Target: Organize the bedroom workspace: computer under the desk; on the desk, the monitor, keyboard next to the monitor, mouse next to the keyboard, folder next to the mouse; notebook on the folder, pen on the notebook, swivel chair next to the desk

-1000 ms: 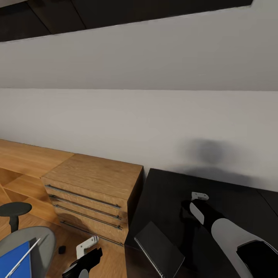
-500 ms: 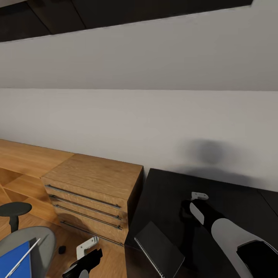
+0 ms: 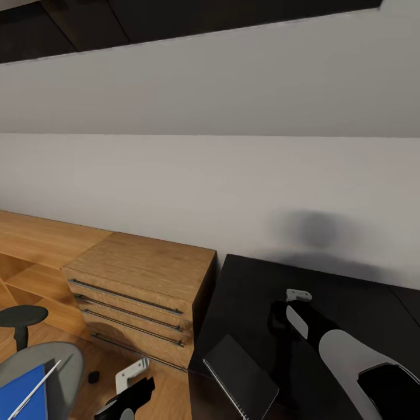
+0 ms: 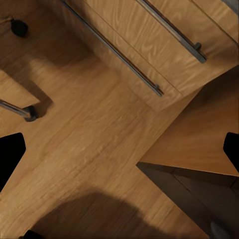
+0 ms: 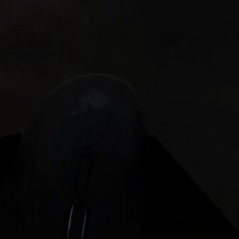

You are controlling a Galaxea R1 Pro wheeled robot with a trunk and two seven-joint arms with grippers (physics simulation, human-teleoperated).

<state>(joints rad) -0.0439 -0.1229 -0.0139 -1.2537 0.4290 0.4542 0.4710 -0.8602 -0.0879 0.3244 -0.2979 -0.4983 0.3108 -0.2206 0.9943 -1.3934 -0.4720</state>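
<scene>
- Worktop (image 3: 350, 286): glossy black, against the grey wall; a wooden drawer unit (image 3: 143, 280) with bar handles stands just beside its left end.
- Notebook (image 3: 239, 376): slim, black with a silvery spiral edge; lies at the worktop's front left corner, tilted askew to the edges.
- Right tool (image 3: 279, 315): low over the middle of the worktop. The right wrist view is almost black and shows a dark rounded shape, the mouse (image 5: 92, 134), close before the fingers; whether the tool is spread or closed on it cannot be told.
- Left tool (image 3: 125, 388): hangs over the wood floor (image 4: 84, 149) before the drawer unit, off the worktop's left end; its fingers (image 4: 10, 157) stand wide apart with nothing between them.
- Chair (image 3: 61, 364): grey seat left of the worktop, one black armrest (image 3: 22, 317) in view.
- Folder (image 3: 20, 394): blue, lies on the chair seat.
- Pen (image 3: 35, 388): thin, silvery, lies slantwise on the folder.
</scene>
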